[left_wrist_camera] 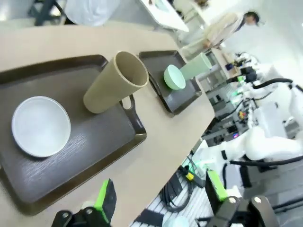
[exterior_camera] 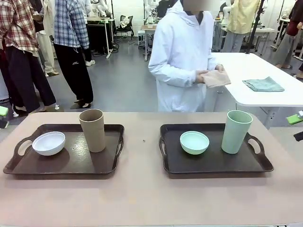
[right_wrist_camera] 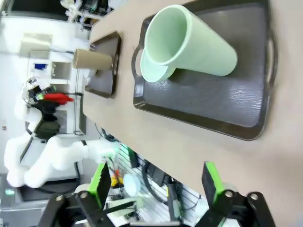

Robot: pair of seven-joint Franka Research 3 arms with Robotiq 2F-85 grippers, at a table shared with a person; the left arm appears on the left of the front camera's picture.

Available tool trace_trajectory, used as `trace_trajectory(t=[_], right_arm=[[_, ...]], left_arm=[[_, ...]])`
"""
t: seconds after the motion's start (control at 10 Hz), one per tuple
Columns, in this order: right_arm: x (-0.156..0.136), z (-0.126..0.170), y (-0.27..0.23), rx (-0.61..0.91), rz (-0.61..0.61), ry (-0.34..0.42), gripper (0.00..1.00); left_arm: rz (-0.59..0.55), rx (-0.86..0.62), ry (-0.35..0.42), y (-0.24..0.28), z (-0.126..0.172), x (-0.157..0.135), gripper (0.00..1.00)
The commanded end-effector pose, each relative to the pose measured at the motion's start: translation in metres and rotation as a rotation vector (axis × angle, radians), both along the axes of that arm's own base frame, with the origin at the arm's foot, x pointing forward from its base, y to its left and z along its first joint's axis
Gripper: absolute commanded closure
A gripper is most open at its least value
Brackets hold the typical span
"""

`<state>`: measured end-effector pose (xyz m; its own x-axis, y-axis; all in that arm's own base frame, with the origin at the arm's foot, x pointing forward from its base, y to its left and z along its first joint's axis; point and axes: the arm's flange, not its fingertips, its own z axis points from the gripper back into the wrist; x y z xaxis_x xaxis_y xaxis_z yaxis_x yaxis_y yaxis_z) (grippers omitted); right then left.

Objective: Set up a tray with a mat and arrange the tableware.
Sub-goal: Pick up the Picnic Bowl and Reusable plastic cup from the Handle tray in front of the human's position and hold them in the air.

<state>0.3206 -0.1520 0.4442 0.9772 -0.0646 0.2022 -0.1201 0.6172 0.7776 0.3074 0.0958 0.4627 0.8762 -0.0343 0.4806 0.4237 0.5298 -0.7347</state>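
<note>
By the near edge of the matte beige table (exterior_camera: 142,198), left gripper (left_wrist_camera: 159,196) and right gripper (right_wrist_camera: 155,184) gape wide, empty. On the dark wood-grain left tray (exterior_camera: 71,165), a round white bowl (exterior_camera: 49,143) sits at 9 o'clock, a tapered tan cup (exterior_camera: 92,130) at 1. On the right tray (exterior_camera: 213,165), mint bowl (exterior_camera: 194,142) at 9, tall mint cup (exterior_camera: 236,131) at 3. Beyond, at 12, a person's hands (exterior_camera: 201,77) hold a folded tan mat (exterior_camera: 218,79).

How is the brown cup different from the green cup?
The brown cup is tan; the green cup is pale mint. The brown cup stands on the left tray beside a white bowl, the green cup on the right tray beside a mint bowl. Both stand upright, handleless.
</note>
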Motion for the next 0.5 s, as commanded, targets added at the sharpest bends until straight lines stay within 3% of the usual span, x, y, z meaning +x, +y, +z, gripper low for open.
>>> trace_trajectory(t=[0.0, 0.2, 0.3, 0.4], right_arm=[[0.011, -0.010, -0.023, 0.104, -0.015, 0.007, 0.00], [0.008, -0.019, -0.029, 0.103, -0.029, 0.022, 0.00], [0.011, -0.019, -0.011, 0.019, -0.048, -0.021, 0.00], [0.003, -0.023, -0.031, 0.099, -0.045, 0.037, 0.00]], left_arm=[[0.019, -0.023, 0.023, 0.009, -0.009, -0.004, 0.00], [0.016, -0.009, 0.039, 0.011, -0.011, -0.008, 0.00], [-0.016, 0.037, 0.026, -0.004, -0.012, -0.009, 0.00], [0.030, -0.011, 0.066, 0.016, -0.015, -0.008, 0.00]])
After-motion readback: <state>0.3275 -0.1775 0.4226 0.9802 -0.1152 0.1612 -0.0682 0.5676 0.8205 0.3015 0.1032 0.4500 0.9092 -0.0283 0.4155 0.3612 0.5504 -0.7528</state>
